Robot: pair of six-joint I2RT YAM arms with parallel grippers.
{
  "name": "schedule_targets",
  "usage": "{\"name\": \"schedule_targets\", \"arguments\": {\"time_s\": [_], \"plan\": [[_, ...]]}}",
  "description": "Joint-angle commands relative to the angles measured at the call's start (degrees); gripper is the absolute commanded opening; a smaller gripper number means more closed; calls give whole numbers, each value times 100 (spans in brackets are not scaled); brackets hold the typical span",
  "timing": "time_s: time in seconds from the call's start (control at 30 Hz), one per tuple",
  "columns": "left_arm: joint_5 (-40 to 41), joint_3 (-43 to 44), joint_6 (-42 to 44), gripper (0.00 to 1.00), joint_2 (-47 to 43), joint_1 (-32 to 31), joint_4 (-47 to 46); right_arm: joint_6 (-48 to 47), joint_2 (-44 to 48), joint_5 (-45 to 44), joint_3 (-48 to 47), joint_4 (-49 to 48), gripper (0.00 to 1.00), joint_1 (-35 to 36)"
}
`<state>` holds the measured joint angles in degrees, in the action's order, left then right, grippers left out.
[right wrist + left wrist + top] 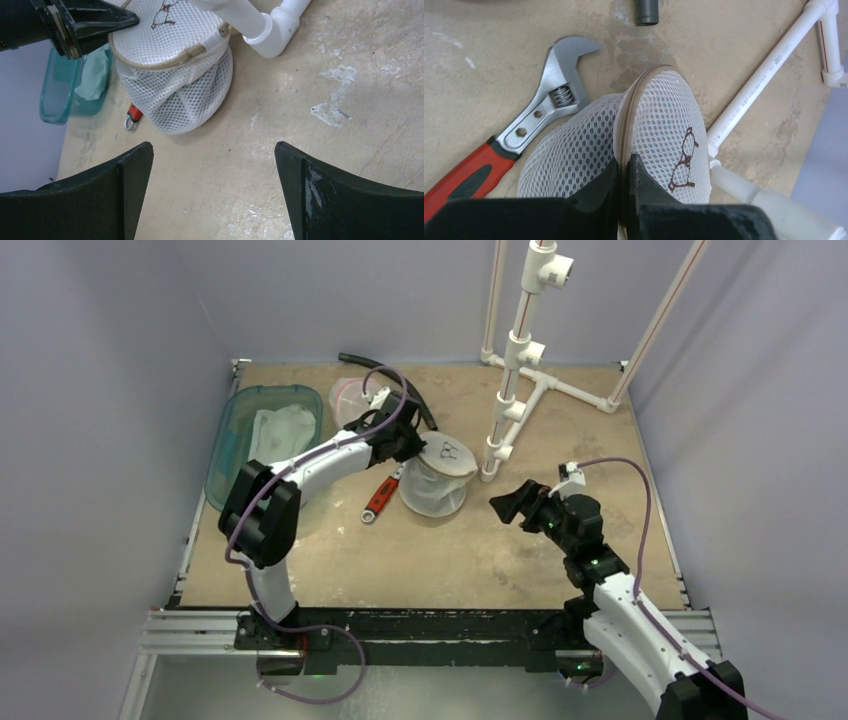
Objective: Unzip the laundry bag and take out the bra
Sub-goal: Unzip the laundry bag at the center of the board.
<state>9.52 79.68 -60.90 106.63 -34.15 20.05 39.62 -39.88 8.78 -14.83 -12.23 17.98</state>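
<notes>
The laundry bag, a round white mesh pouch with a tan zipper band around its top, stands on the table near the middle. It is just beside the foot of the white pipe frame. The lid carries a small brown line drawing.

The left gripper reaches to the bag from the left side, and its two fingers are pressed together on the zipper band at the rim of the lid. In the left wrist view the tan band runs straight into the gap between the fingers. The fingers hide that spot, so I cannot tell if they pinch the zipper pull or only the band. The zipper looks closed along the part that shows, and the bra cannot be made out through the mesh.

A red-handled wrench lies on the table just left of the bag.

The right gripper hangs above the table to the right of the bag, apart from it. Its fingers are spread wide with nothing between them, and they point toward the bag.
</notes>
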Motion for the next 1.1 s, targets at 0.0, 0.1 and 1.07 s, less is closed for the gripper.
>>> {"name": "schedule_targets", "arguments": {"time_s": [0.0, 0.1, 1.07], "plan": [[5, -439, 318, 0, -1075, -1, -104, -195, 205, 223, -429, 209, 95, 2], [-221, -877, 702, 0, -1771, -12, -196, -296, 292, 362, -583, 392, 95, 8], [-3654, -4218, 882, 0, -4777, -146, -4464, 702, 346, 2857, 155, -1803, 83, 214]]}}
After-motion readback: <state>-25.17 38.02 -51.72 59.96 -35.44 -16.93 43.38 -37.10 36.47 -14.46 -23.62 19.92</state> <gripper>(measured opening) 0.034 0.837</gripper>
